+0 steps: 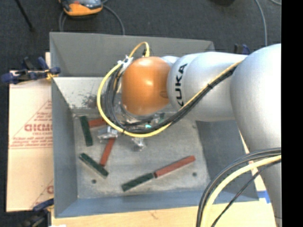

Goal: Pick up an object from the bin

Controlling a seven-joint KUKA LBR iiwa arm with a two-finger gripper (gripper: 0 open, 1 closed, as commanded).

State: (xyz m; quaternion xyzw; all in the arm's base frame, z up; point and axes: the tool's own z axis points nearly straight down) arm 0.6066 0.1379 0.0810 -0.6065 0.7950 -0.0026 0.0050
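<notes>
Camera view: the grey bin (185, 142) has a scuffed floor with dark specks at the upper left. My pincer (136, 142) hangs low at mid-floor, and I cannot tell whether it is apart or together. The nearest piece is the red stick (107, 152), just to its left. A green-and-red stick (158, 173) lies by the front wall, and the right side is open.

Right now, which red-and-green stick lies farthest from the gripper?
The long stick by the bin's near wall; the two shorter ones lie at left, beside the gripper.
</notes>
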